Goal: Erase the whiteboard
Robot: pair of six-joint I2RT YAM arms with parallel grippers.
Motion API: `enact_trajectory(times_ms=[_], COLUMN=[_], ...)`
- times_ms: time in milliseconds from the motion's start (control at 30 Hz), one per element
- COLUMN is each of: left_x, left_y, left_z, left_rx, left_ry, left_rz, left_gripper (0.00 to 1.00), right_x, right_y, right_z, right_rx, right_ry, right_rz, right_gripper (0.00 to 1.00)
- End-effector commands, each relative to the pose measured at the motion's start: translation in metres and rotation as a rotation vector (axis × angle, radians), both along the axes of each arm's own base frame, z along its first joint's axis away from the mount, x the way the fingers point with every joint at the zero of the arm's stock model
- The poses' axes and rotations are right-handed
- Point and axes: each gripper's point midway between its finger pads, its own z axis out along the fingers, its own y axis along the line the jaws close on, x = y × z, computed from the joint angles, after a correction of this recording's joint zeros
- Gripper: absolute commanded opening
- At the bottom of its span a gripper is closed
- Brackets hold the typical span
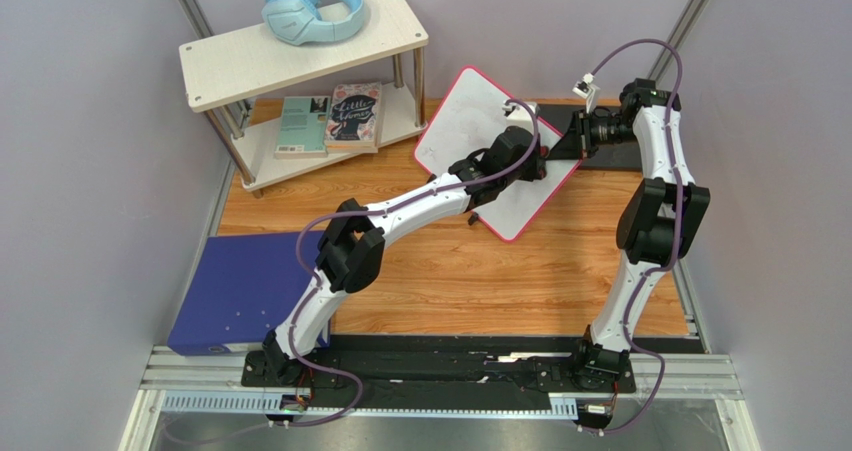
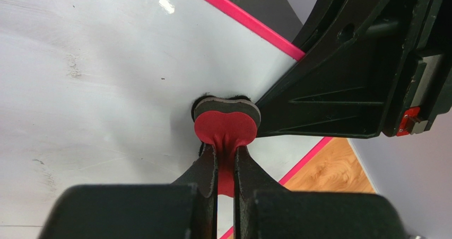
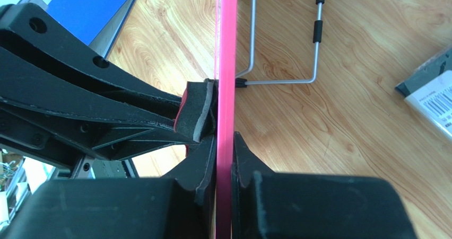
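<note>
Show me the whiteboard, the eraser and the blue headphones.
whiteboard (image 1: 462,121): top external view, bare white face above the left arm.
eraser (image 2: 227,126): left wrist view, red back of the pad.
blue headphones (image 1: 292,17): top external view, left ear cup.

Whiteboard (image 1: 462,121) stands far centre on the surface (image 1: 470,281), shelf (image 1: 240,61) far left with headphones (image 1: 310,13) on top, binder (image 1: 235,291) near left.

Left arm (image 1: 400,209): reaches forward and rightward, elbow bent.
Left gripper (image 2: 225,157): jaws pinched together on the eraser (image 2: 227,126).
Right arm (image 1: 648,226): rises upright, upper link folded, wrist pointing leftward.
Right gripper (image 3: 225,143): jaws clamped either side of the whiteboard (image 3: 227,64) edge.
</note>
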Motion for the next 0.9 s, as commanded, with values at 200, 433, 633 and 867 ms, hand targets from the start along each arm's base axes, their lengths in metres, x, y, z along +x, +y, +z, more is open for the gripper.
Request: enact_trajectory(times_ms=[200,433,633,867], left_x=[0.022,0.028,0.02,0.001], left_y=[0.072,0.1,0.102,0.052], left_z=[-0.099,-0.126,-0.138,-0.121], left_rx=[0.348,0.353,0.368,0.46], left_ry=[0.072,0.167,0.183,0.038], left_rz=[0.043,0.112,0.076,-0.212], left_gripper=[0.0,0.0,0.0,0.0], right_x=[-0.034,-0.034,-0.034,-0.034], right_y=[0.041,0.041,0.042,0.041], right_z=[-0.01,-0.01,-0.011,-0.012], right_rx=[-0.071,-0.071,-0.069,-0.07], right_ry=[0.015,0.015,0.019,0.021], right_rz=[0.199,0.199,0.199,0.199], right_gripper=[0.0,0.0,0.0,0.0])
